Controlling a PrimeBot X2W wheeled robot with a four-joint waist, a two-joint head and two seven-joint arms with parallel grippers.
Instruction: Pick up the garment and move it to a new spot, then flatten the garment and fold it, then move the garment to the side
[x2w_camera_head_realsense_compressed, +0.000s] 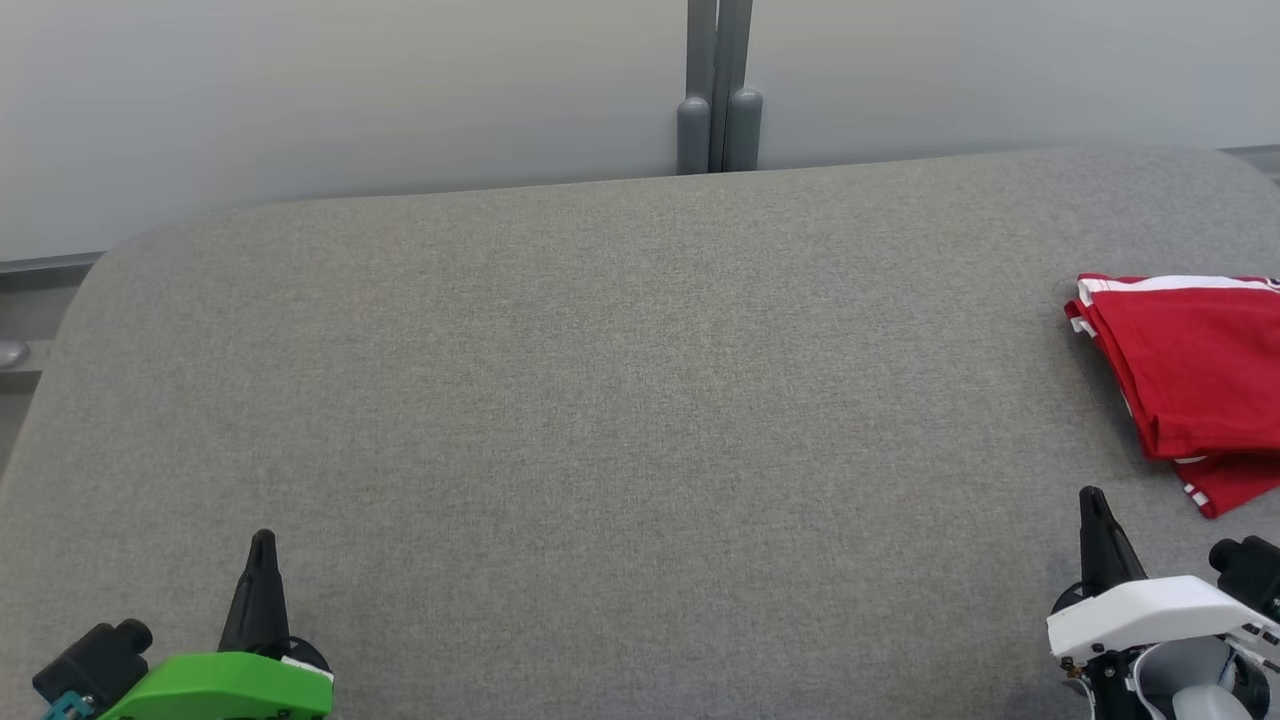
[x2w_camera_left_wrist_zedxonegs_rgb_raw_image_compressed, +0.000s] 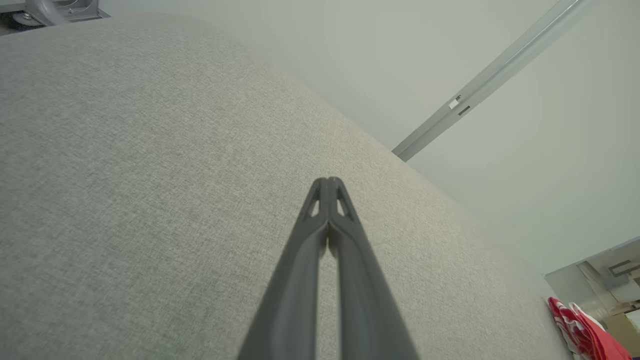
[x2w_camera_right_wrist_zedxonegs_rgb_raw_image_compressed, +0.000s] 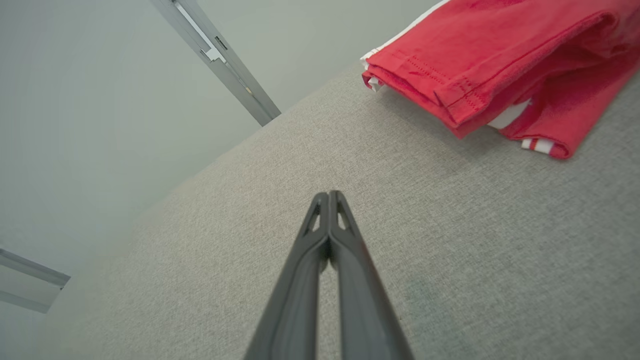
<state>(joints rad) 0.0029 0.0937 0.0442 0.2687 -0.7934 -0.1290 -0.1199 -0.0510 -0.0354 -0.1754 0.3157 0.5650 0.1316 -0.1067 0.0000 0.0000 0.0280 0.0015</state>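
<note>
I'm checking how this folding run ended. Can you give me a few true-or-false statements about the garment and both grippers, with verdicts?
1. The red garment lies folded near the right edge of the grey surface. True.
2. The right gripper holds the red garment. False: its fingers are shut on nothing and sit apart from the cloth, on its near side.
3. The left gripper has its fingers spread open. False: they are pressed together, with nothing between them.
4. The red garment has white trim along its edges. True.
</note>
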